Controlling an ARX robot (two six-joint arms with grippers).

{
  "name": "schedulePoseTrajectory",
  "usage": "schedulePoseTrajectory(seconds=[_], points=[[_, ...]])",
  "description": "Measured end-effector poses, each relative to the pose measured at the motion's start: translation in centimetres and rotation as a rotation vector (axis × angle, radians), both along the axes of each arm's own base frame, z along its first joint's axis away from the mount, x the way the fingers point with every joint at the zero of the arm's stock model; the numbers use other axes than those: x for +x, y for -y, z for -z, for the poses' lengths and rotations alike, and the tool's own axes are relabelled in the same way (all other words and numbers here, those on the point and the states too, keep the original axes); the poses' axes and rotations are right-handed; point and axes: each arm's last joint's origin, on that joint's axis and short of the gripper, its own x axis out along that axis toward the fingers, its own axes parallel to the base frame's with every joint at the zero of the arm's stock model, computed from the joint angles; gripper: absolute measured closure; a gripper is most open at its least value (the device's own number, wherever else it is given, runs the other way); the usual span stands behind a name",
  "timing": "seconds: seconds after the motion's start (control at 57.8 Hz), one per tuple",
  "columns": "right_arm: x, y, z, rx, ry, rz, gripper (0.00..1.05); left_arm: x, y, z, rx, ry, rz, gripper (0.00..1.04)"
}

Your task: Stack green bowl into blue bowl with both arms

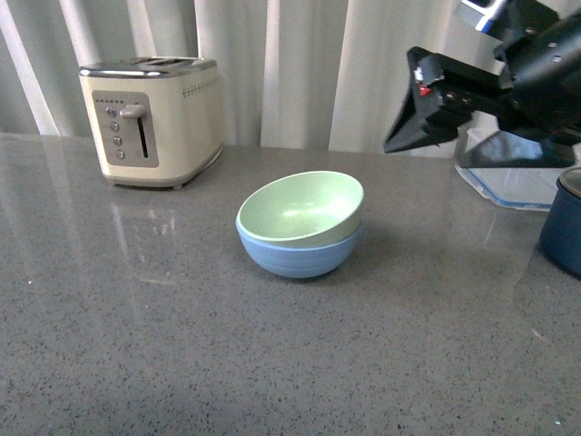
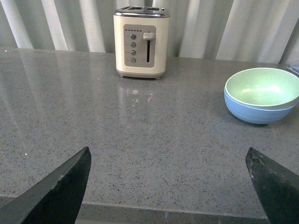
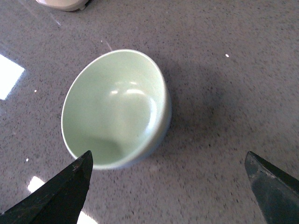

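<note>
The pale green bowl (image 1: 302, 208) sits nested, slightly tilted, inside the light blue bowl (image 1: 298, 254) at the middle of the grey counter. Both also show in the left wrist view, green (image 2: 262, 87) in blue (image 2: 254, 112), and in the right wrist view, where the green bowl (image 3: 112, 107) hides all but a thin edge of the blue bowl (image 3: 164, 122). My right gripper (image 1: 408, 113) is open and empty, raised above and to the right of the bowls; the bowls show just beyond its fingers (image 3: 65, 193). My left gripper (image 2: 168, 184) is open and empty near the counter's front edge, out of the front view.
A cream toaster (image 1: 152, 118) stands at the back left before pale curtains. A dark navy pot (image 1: 565, 222) is at the right edge, with a clear glass lid or dish (image 1: 513, 186) behind it. The counter's front edge (image 2: 163, 212) shows in the left wrist view.
</note>
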Motion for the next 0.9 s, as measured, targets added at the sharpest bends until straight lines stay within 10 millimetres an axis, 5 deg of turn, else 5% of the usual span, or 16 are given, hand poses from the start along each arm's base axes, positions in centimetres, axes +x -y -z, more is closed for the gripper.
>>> schedulePoseTrajectory(seconds=[0.225,0.45,0.693,0.9], points=[[-8.9,3.6,1.1,-0.076,-0.032,0.179,0.10,0.0,0.0,0.0,0.000,0.000,0.000,0.07],[-9.3,3.8,1.1,-0.079,-0.025,0.193,0.10,0.0,0.0,0.0,0.000,0.000,0.001,0.07],[-12.3,5.1,4.1,-0.121,0.641,0.441,0.49,0.0,0.0,0.0,0.000,0.000,-0.002,0.07],[-15.4,6.0,6.0,-0.116,0.693,0.441,0.86,0.0,0.0,0.0,0.000,0.000,-0.002,0.07]])
